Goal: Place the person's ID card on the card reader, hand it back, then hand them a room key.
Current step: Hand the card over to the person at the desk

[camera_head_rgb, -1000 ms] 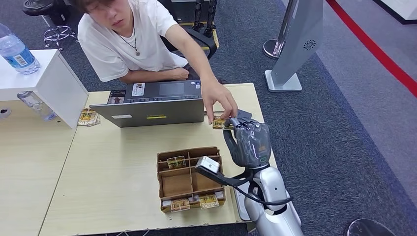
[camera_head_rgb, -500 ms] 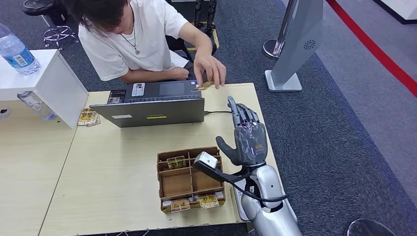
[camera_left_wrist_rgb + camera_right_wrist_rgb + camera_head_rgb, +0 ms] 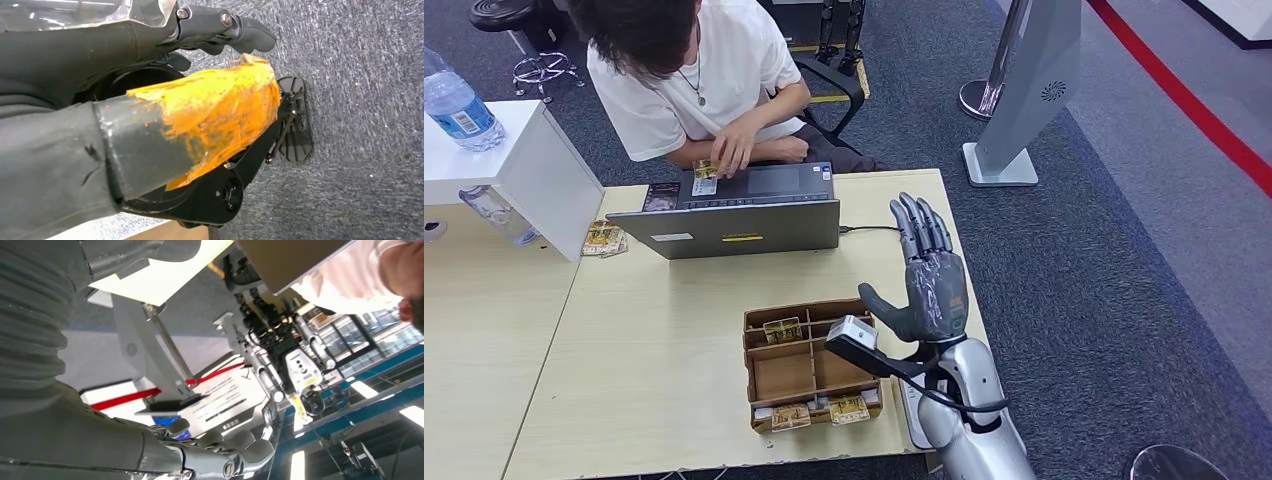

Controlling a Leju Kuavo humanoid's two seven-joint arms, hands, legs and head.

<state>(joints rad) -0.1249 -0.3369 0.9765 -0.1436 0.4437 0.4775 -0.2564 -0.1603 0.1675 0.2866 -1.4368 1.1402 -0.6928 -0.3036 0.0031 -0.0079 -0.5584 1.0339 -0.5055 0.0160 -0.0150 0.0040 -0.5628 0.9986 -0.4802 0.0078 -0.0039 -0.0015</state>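
Head view: the right hand [image 3: 932,275] stood raised above the table's right edge, fingers [image 3: 918,222] extended and spread, thumb out to the side, holding nothing; in the right wrist view the same hand [image 3: 150,450] lay along the lower edge, its fingertips [image 3: 250,452] apart with no object between them. The card [image 3: 705,169] was held in the person's hand [image 3: 729,152] at the far side of the table, just above the laptop [image 3: 736,212], well apart from the robot; its printed face was too small to read, so whether it was the ID card or a room key could not be told. The person [image 3: 686,75] bent over the laptop, the head cut off by the upper frame edge. A cardboard tray [image 3: 809,365] with compartments sat on the table [image 3: 624,350] near the robot's forearm, with several small cards in its near row and one in a far compartment; part of the tray was hidden by the wrist camera [image 3: 851,335]. In the left wrist view, the left hand [image 3: 150,135] showed an orange-covered thumb close to the lens over grey carpet; whether its fingers were spread or curled could not be told.
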